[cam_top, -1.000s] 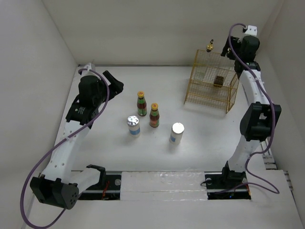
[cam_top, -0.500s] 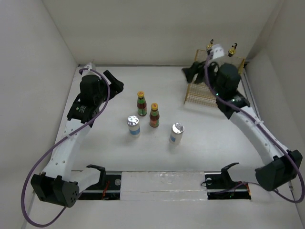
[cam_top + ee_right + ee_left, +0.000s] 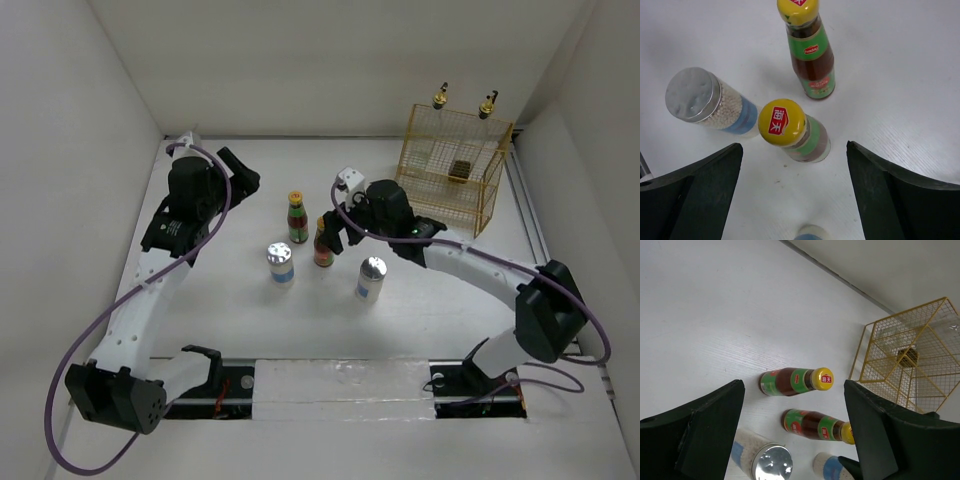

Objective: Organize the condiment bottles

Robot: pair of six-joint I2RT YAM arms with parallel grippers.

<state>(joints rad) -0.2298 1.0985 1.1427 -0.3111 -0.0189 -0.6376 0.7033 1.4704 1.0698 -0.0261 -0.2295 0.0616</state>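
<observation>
Two red sauce bottles and two white shakers stand mid-table. Two gold-capped glass bottles stand at the back of the gold wire rack. My right gripper is open and empty, just above the nearer red bottle. In the right wrist view the gripper straddles that bottle's yellow cap without touching it. My left gripper is open and empty, raised left of the bottles. Its wrist view looks down on both red bottles.
White walls enclose the table on the left, back and right. The rack stands in the back right corner and also shows in the left wrist view. The arm bases sit on a rail at the near edge.
My right arm has swung from the rack's back right corner left and down to the red bottles. A second gold-capped bottle now shows at the rack. The left arm has not moved.
</observation>
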